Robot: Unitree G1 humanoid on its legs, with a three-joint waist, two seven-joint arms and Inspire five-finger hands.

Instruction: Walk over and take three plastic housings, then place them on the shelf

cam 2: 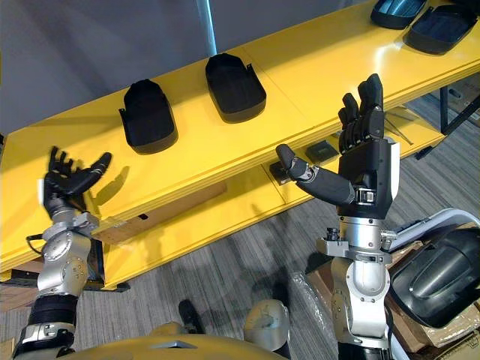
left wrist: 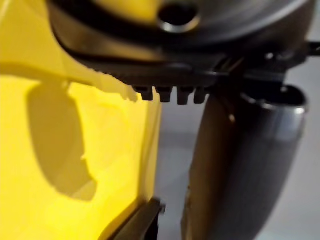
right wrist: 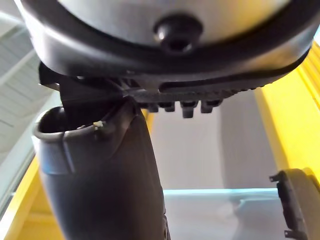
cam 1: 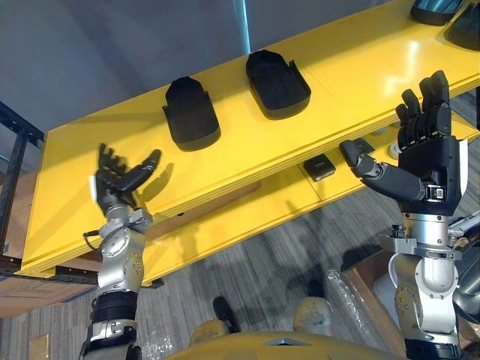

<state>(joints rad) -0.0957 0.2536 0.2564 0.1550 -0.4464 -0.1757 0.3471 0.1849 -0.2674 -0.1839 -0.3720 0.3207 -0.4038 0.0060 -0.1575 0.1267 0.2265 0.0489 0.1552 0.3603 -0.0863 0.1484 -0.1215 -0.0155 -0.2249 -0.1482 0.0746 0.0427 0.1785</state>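
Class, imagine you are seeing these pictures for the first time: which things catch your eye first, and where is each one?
The bright yellow shelf runs slantwise across the head views, and two black plastic housings lie side by side on its top board. In front of it the robot's left hand and right hand are held up, both open and empty.

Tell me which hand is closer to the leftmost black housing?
Left. The left hand sits just in front and left of that housing; the right hand is far off to its right, beyond the second housing.
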